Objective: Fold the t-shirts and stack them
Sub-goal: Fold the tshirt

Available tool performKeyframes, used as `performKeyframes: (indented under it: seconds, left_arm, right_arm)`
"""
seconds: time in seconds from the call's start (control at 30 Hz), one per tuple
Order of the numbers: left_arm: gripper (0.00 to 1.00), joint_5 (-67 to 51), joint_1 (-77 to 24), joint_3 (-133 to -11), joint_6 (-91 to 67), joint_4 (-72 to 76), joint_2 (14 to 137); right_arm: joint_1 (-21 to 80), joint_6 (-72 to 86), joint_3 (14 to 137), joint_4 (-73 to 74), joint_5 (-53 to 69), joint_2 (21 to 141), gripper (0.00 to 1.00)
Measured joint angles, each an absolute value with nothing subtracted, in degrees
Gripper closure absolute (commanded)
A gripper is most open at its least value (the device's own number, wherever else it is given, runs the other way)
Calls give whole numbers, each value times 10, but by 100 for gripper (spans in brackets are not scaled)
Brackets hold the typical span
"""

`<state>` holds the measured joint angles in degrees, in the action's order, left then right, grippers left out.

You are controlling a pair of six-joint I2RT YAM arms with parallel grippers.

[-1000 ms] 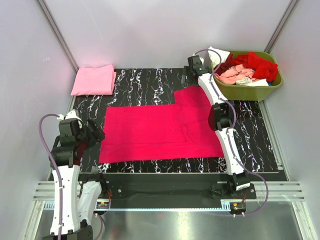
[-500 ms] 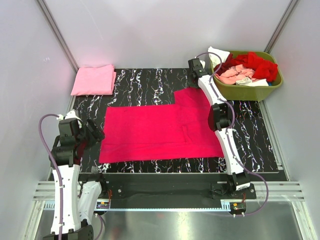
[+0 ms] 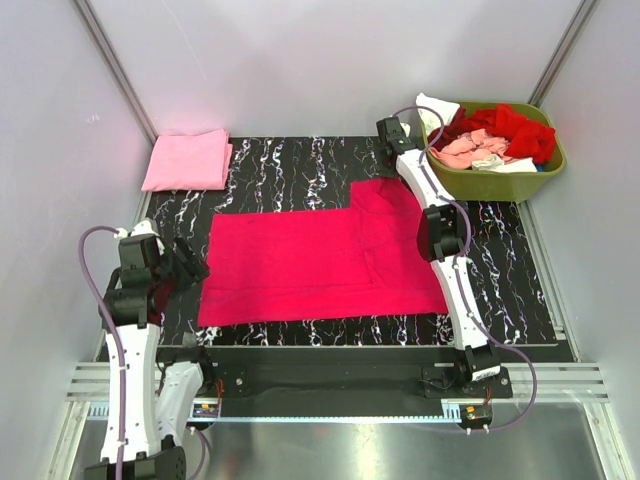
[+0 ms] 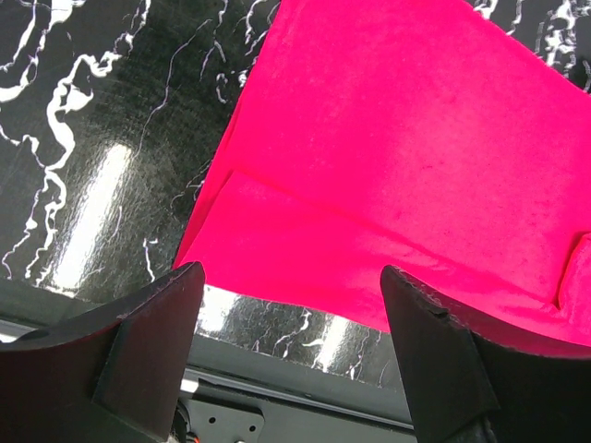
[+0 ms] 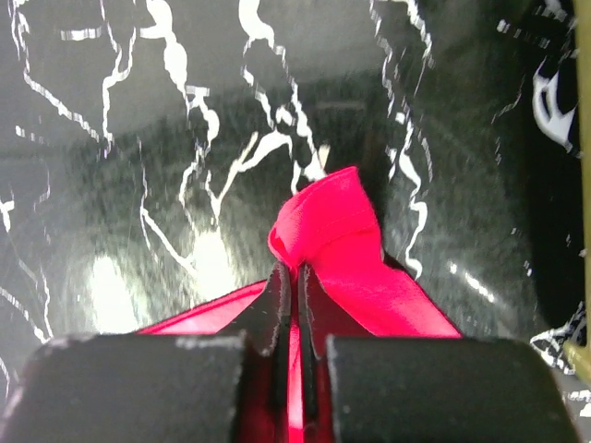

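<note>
Across the middle of the black marbled mat (image 3: pixel 280 160): bright magenta t-shirt (image 3: pixel 320 265), spread flat, one sleeve reaching toward the far right. At that sleeve's far edge, right gripper (image 5: pixel 289 277), clamped tight on a pinched-up fold of the magenta cloth. By the shirt's near left corner, left gripper (image 4: pixel 291 305), jaws wide apart, holds nothing. At the far left corner, folded light pink t-shirt (image 3: pixel 187 160). Beside the far right corner, olive basket (image 3: pixel 500 185), heaped with red, salmon and white shirts (image 3: pixel 500 135)

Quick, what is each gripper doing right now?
Left gripper: open, holding nothing.
Right gripper: closed on the bright magenta-pink cloth t-shirt.
</note>
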<state>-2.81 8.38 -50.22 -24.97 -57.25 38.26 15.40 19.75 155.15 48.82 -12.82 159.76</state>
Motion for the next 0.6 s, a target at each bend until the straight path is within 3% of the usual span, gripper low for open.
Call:
performKeyframes:
  seconds: [0.23, 0.6]
  left_arm:
    - [29, -15, 85, -516, -271, -548, 487]
    - [45, -13, 85, -698, -311, -396, 877]
  right_arm:
    - [157, 190, 1448, 508, -85, 1517, 100]
    - [190, 204, 1205, 482, -26, 1227, 100]
